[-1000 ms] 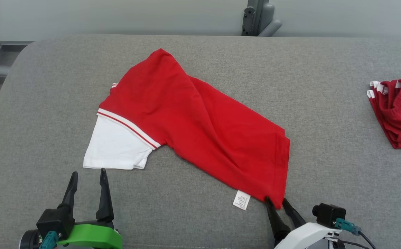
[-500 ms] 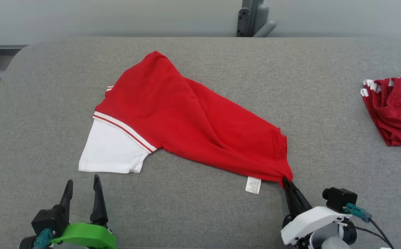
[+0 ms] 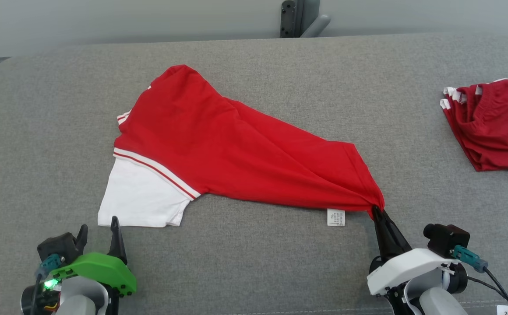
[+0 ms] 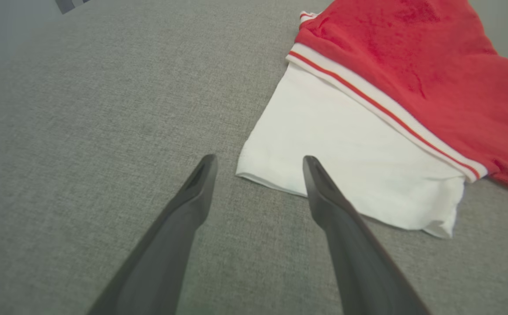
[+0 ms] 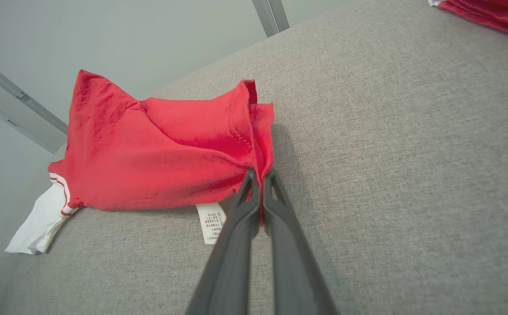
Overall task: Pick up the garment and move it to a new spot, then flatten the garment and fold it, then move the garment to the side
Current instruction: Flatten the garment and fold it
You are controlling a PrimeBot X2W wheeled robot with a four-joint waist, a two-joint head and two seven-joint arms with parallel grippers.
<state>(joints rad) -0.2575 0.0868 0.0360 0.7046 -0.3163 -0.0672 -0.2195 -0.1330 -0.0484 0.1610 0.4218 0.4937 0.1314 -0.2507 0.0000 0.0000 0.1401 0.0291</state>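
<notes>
The garment (image 3: 236, 144) is a red shirt with a white sleeve, lying folded lengthwise on the grey padded surface (image 3: 254, 262). My right gripper (image 3: 379, 213) is shut on its lower right hem corner, and the red cloth (image 5: 166, 157) bunches and pulls taut toward the fingertips (image 5: 260, 175). A white care label (image 3: 336, 217) hangs just left of that grip. My left gripper (image 3: 98, 227) stands open just below the white sleeve's (image 4: 346, 148) lower left corner, its fingers (image 4: 319, 175) spread apart and holding nothing.
A second red garment (image 3: 490, 124) with white trim lies bunched at the right edge of the grey surface. A grey post (image 3: 298, 19) stands behind the far edge. Bare grey cloth runs along the front and left.
My right gripper closed on the hem corner and pulled it right, stretching the red cloth into a point. The head camera shifted. My left gripper stayed open near the white sleeve.
</notes>
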